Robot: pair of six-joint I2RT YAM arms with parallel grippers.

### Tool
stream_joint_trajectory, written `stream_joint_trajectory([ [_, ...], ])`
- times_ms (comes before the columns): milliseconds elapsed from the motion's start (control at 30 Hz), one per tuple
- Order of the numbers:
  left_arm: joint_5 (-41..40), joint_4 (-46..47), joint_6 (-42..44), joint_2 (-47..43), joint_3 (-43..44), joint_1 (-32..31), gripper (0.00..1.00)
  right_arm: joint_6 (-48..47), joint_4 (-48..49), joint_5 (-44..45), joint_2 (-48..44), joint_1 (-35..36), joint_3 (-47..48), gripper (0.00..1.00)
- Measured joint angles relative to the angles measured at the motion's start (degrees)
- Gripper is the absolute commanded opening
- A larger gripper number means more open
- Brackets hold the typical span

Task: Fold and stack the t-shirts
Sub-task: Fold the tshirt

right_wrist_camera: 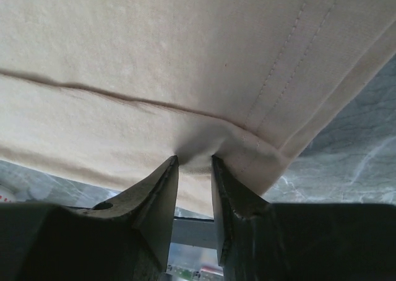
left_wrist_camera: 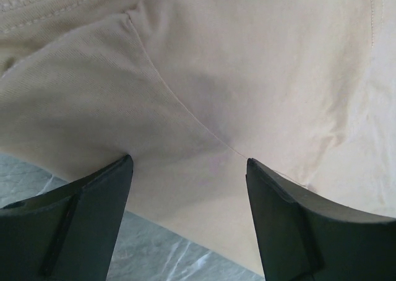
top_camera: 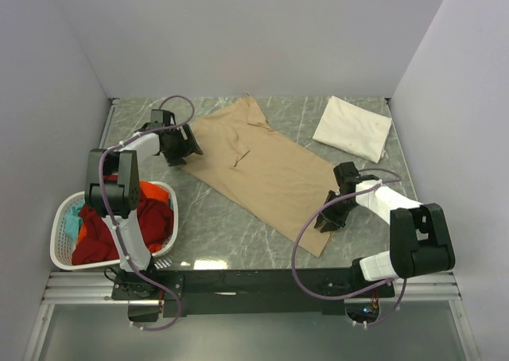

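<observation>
The tan t-shirt [top_camera: 262,166] lies spread flat on a slant across the marble table, collar at the far end. My left gripper [top_camera: 189,148] sits at its far-left edge near the sleeve, jaws wide open over the cloth [left_wrist_camera: 216,77], with nothing held between them [left_wrist_camera: 189,169]. At the shirt's near-right corner, my right gripper [top_camera: 324,220] is low on the hem. Its fingertips [right_wrist_camera: 195,160] pinch a small bunch of tan fabric [right_wrist_camera: 154,46] beside the stitched hem. A cream-white t-shirt [top_camera: 352,127] lies folded into a flat rectangle at the back right.
A white laundry basket [top_camera: 60,234] stands at the near left beside the left arm, holding red [top_camera: 95,234], orange [top_camera: 151,192] and teal [top_camera: 73,214] shirts. Grey walls enclose the table on three sides. Bare marble [top_camera: 238,242] shows along the front edge.
</observation>
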Motion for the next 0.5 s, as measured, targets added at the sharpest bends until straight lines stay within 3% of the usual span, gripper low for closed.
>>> stream_joint_trajectory([
  [500, -4.26, 0.76, 0.17, -5.03, -6.51, 1.97, 0.81, 3.93, -0.9, 0.48, -2.8, 3.41, -2.05, 0.35],
])
